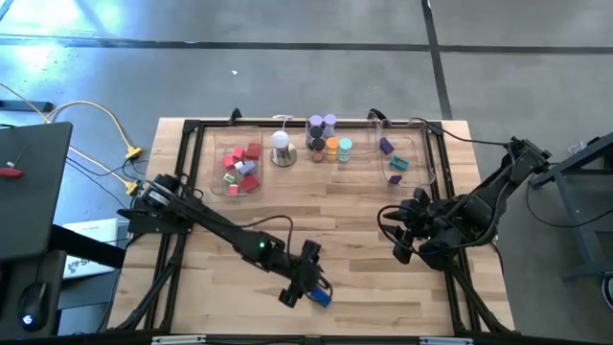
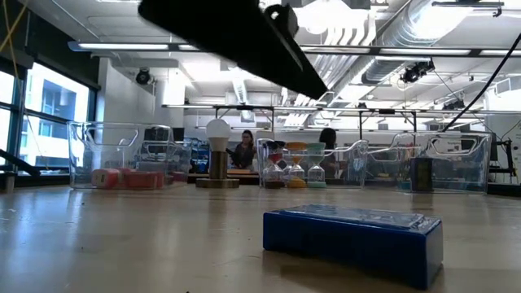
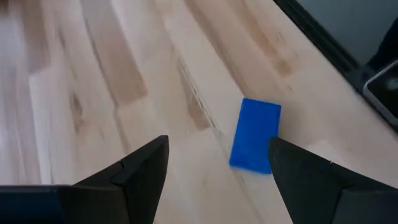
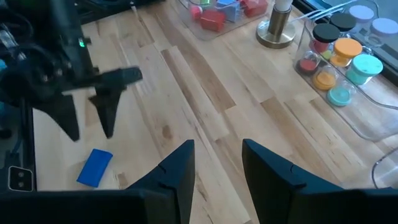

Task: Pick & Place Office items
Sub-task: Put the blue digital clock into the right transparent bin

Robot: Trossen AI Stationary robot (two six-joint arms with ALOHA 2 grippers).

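Observation:
A blue block [image 3: 255, 143] lies flat on the wooden table near its front edge, also seen as the blue block [image 1: 321, 299] and, close up, the blue block [image 2: 354, 236]. My left gripper [image 3: 217, 168] hovers open just above it, tilted down. The block sits ahead of the fingers, nearer one of them, and nothing touches it. In the right wrist view the left gripper [image 4: 91, 132] stands clear above the block [image 4: 94, 168]. My right gripper [image 4: 217, 162] hangs open and empty over the table's right half, shown from above as the right gripper [image 1: 407, 235].
Along the far edge stand a clear tray [image 1: 218, 168] of red, pink and blue blocks, a white dome on a metal base [image 1: 282, 149], coloured sand timers and a clear tray [image 1: 421, 163] with purple and teal pieces. Bare wood lies between the arms.

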